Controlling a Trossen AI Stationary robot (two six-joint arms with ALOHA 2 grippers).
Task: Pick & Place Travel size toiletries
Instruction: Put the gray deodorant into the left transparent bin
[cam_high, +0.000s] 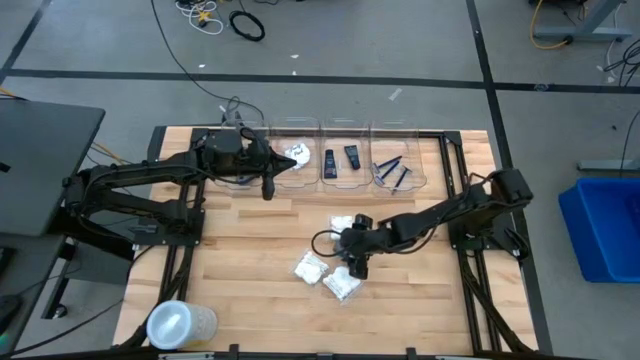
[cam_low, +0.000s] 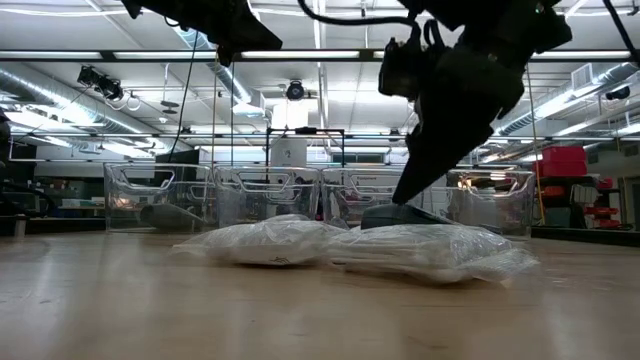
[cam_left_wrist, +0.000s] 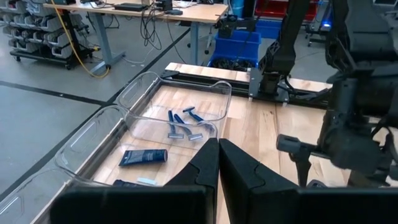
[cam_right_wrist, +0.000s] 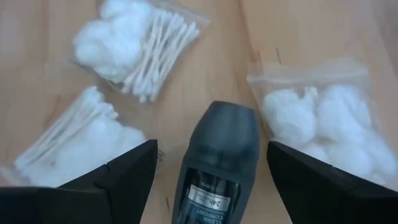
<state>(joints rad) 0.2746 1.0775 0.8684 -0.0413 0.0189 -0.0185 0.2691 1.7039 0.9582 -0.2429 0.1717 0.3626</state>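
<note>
A dark grey deodorant stick (cam_right_wrist: 221, 155) lies flat on the wooden table among three white packets of cotton balls and swabs (cam_right_wrist: 134, 40) (cam_right_wrist: 74, 137) (cam_right_wrist: 323, 118). My right gripper (cam_right_wrist: 211, 148) is open and slants down over the deodorant, with one finger on each side of it and neither touching it. In the high view this gripper (cam_high: 358, 264) is at mid-table between the packets (cam_high: 310, 267) (cam_high: 342, 285). My left gripper (cam_high: 268, 188) is shut on nothing and hangs above the table by the clear bins (cam_high: 343, 178).
A row of clear bins runs along the far edge, holding a white packet (cam_high: 297, 153), black tubes (cam_high: 330, 162) and blue razors (cam_left_wrist: 183, 124). A large translucent round container (cam_high: 180, 325) stands at the near left corner. Bare wood lies to the near right.
</note>
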